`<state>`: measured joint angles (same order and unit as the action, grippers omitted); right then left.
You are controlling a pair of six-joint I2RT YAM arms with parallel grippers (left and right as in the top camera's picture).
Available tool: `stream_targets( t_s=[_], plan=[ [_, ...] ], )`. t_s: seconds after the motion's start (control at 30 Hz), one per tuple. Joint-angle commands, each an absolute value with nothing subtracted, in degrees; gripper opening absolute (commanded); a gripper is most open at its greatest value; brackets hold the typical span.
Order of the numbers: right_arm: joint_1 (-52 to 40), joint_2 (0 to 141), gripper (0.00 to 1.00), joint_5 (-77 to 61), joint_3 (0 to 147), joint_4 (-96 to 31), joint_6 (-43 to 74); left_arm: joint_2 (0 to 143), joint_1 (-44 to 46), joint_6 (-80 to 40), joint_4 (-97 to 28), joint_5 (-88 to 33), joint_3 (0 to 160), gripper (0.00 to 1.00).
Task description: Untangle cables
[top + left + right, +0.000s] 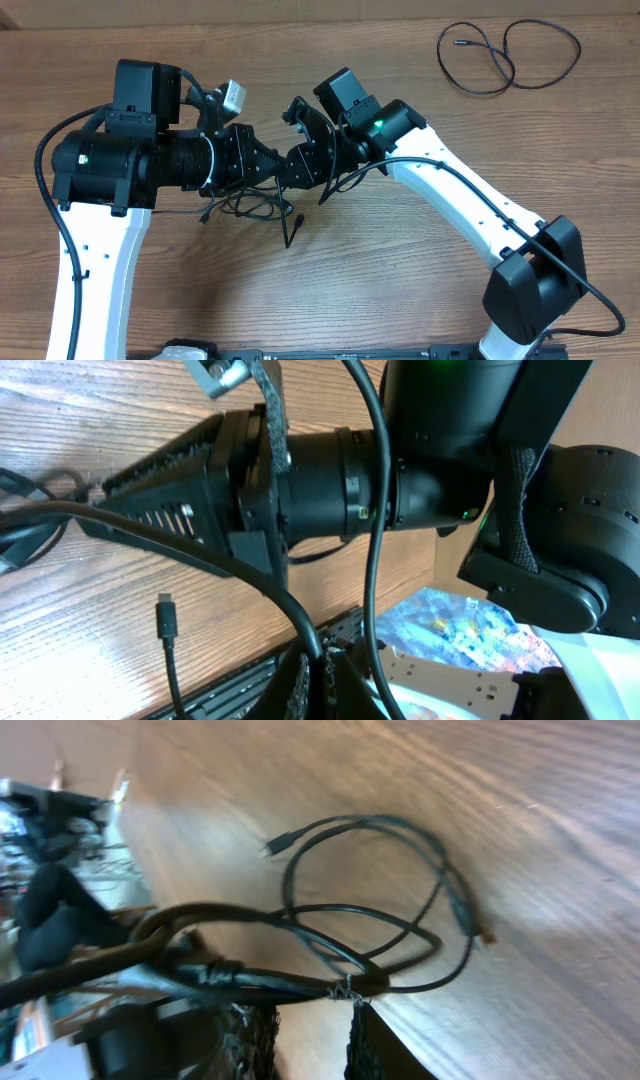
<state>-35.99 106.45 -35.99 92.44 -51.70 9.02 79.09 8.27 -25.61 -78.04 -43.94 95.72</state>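
A tangle of thin black cables (250, 205) lies on the wooden table just below both grippers. My left gripper (276, 168) points right and is shut on one cord of it. In the left wrist view that cord (200, 545) curves in from the left down into the closed jaws of the left gripper (320, 662). My right gripper (292, 168) faces it tip to tip. In the right wrist view the right gripper (312, 1010) stands a little open, with the bundled cords (300, 982) running across its fingertips and loops (400, 890) beyond. A separate cable (500, 55) lies far right.
A small plug (166, 618) rests on the table near its middle. The right arm's black body (330, 480) fills the left wrist view. White arm links (460, 205) (95, 270) stand over the table's near side.
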Motion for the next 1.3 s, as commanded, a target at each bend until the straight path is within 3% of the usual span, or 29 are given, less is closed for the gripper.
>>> stream_targets(
  t_s=[0.0,0.4,0.53,0.63,0.7,0.77,1.0,1.07,1.27],
  plan=[
    [-35.99,105.78,0.25,-31.57,92.2,-51.29,8.45,79.13,8.71,-26.17,-77.97,-45.76,96.47,0.04],
    [-38.54,105.78,0.22,-41.34,92.2,-51.94,8.6,79.79,8.71,-27.9,-77.71,-41.76,96.47,0.04],
    [-39.66,105.78,0.26,-42.04,92.2,-52.14,8.93,80.49,8.71,-29.28,-77.52,-36.03,96.47,0.04],
    [-39.68,105.78,0.41,-42.98,92.2,-52.07,8.93,81.41,8.71,-30.39,-77.6,-33.19,96.47,0.04],
    [-39.68,105.78,0.66,-43.22,92.2,-51.77,8.95,82.3,8.71,-31.05,-77.78,-32.84,96.47,0.04],
    [-39.68,105.78,0.79,-43.18,92.23,-51.37,8.93,83.29,8.71,-31.38,-77.93,-33.28,96.47,0.04],
    [-39.68,105.78,0.86,-32.27,92.2,-51.57,9.45,85.93,8.71,-25.26,-79.0,-44.12,96.47,0.04],
    [-39.68,105.78,0.99,-27.79,92.2,-51.7,11.81,86.06,8.71,-22.28,-79.53,-46.98,96.47,0.04],
    [-39.68,105.78,1.0,-18.79,92.2,-51.57,20.38,85.38,8.71,-18.55,-81.41,-51.18,96.49,0.04]
  ],
)
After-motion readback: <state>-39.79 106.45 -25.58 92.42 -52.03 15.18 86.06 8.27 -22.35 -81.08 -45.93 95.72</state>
